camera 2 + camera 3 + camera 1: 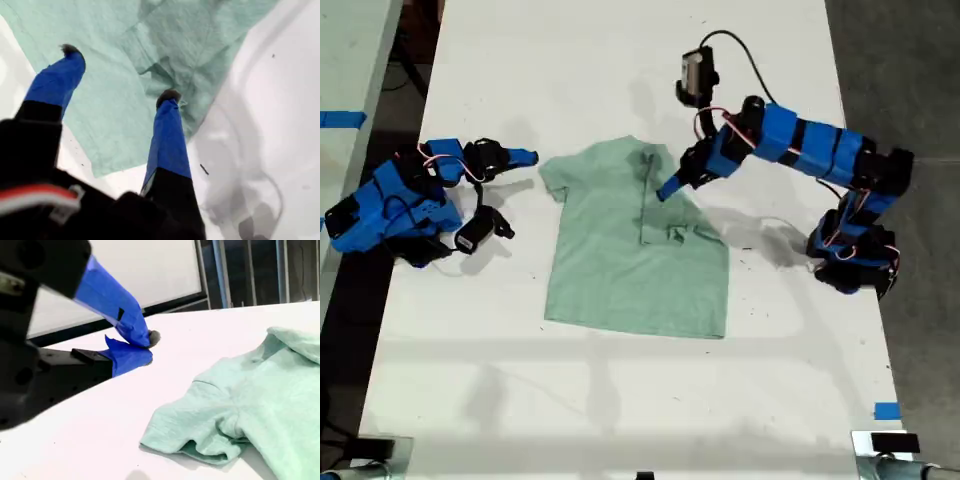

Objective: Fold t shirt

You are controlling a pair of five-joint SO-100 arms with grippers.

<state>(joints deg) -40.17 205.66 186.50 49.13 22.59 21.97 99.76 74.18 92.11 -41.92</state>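
The pale mint-green t shirt (630, 250) lies flat on the white table (620, 400), with the side toward the exterior view's right folded in over its middle. My first gripper (670, 186) reaches in from the exterior view's right. It moves fast, open, well above the folded part, and nothing is between its blue fingers (167, 140). My second gripper (527, 157) rests at the exterior view's left, shut and empty (146, 344). It sits a short way off the shirt's spread sleeve (200, 430).
A black cable (740, 50) loops from the first arm across the far part of the table. The table's edges run close behind both arm bases. A blue tape mark (886, 410) sits near the front corner on the exterior view's right.
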